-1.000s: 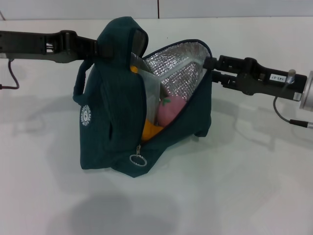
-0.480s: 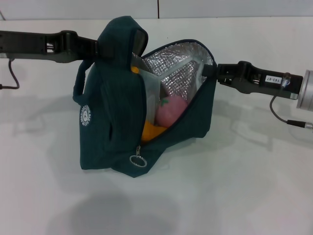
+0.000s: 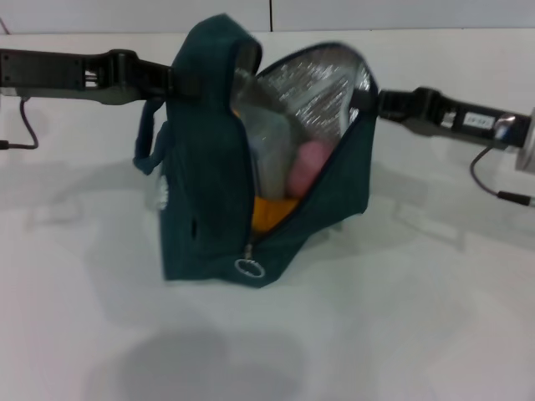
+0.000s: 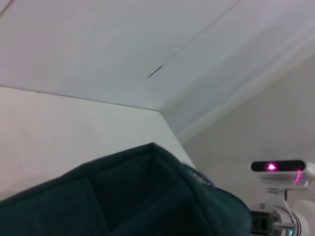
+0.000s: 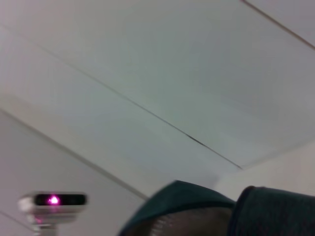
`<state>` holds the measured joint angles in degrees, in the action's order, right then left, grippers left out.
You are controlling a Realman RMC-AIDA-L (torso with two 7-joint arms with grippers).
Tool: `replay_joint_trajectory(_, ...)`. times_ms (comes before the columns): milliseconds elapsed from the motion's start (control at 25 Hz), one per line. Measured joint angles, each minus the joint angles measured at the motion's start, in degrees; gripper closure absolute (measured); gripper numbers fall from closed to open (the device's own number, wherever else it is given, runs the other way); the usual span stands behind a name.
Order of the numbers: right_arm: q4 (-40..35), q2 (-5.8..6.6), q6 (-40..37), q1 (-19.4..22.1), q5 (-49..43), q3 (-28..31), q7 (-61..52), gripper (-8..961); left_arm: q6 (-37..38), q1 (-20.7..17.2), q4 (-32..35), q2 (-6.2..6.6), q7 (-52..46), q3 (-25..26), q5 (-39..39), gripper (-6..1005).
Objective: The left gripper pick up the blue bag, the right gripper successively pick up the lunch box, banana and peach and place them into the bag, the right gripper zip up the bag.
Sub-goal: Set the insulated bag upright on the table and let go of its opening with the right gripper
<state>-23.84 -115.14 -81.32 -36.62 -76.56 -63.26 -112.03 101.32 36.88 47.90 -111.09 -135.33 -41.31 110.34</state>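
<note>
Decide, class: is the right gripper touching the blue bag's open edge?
Touching. In the head view the right gripper meets the blue bag at its open rim, no gap showing.

Blue bag [image 3: 209, 192] shifted rightward, mouth narrower; right hand [image 3: 374, 102] risen slightly.

No writing can be read anywhere. The right arm [image 3: 451, 117] carries a small white label [image 3: 475, 121] with dark marks, too blurred to make out. The blue bag [image 3: 209, 167] has a pale round patch [image 3: 161, 194] on its side, equally illegible.
</note>
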Motion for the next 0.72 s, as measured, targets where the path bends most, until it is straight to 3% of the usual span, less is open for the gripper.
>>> replay_joint_trajectory(160, -2.6, 1.09, -5.6, 1.8, 4.8, 0.1, 4.8, 922, 1.3, 1.8, -0.9, -0.76, -0.4, 0.0, -0.5, 958)
replay_joint_trajectory(400, -11.9, 2.34, -12.7, 4.6, 7.6, 0.2, 3.8, 921, 1.6, 6.3, -8.7, -1.64, 1.4, 0.0, -2.5, 958)
replay_joint_trajectory(720, -5.2, 2.26, -10.0, 4.8, 3.9, 0.1, 4.2, 922, -5.0, 7.5, -12.9, -4.85, 3.7, 0.0, -1.4, 958)
